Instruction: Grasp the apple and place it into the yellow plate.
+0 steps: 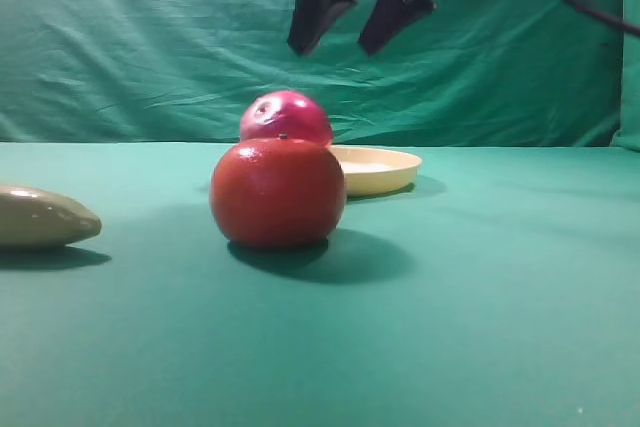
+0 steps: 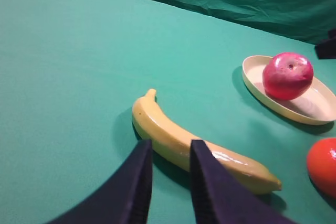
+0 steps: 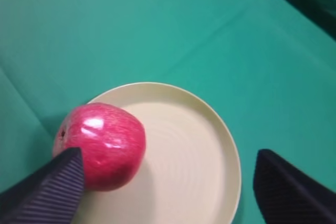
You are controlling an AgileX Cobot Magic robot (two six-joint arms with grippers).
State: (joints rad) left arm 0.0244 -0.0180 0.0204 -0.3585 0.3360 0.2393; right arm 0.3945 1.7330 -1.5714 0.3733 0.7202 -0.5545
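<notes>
The yellow plate (image 3: 210, 145) sits flat on the green tabletop (image 1: 480, 327), shallow, rigid, low rim flared. The apple (image 3: 102, 145) rests inside it, against the rim on the side nearest the red tomato (image 1: 278, 192). The apple is round with no real long axis; its stem dimple faces upward and sideways. Judged firm, moderately heavy, glossy and therefore slippery: best held across its widest girth. The right gripper (image 1: 345, 22) hangs above, jaws released and apart, holding nothing. The left gripper (image 2: 170, 182) hovers over a banana (image 2: 184, 142), jaws narrowly parted, empty.
</notes>
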